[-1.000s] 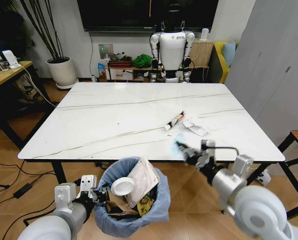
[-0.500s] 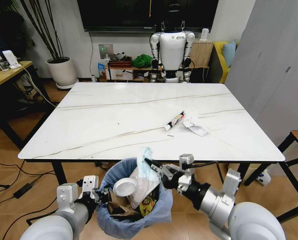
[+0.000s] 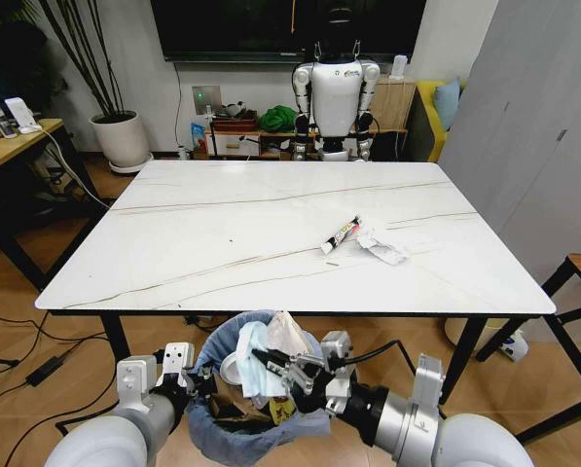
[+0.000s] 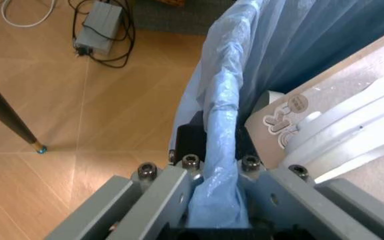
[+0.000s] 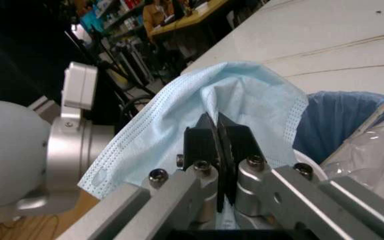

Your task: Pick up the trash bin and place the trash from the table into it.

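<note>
Even bright indoor light, soft shadows; head view edges warped, wrist-cam foregrounds blurry.

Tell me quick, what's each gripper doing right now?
Left gripper: shut on the trash bin rim.
Right gripper: shut on the mask, over the bin.

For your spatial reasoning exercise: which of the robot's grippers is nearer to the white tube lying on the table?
Right. The right gripper, shut on the mask, is over the trash bin, below the table edge nearest the white tube. The left gripper clamps the bin's rim, farther off.
</note>
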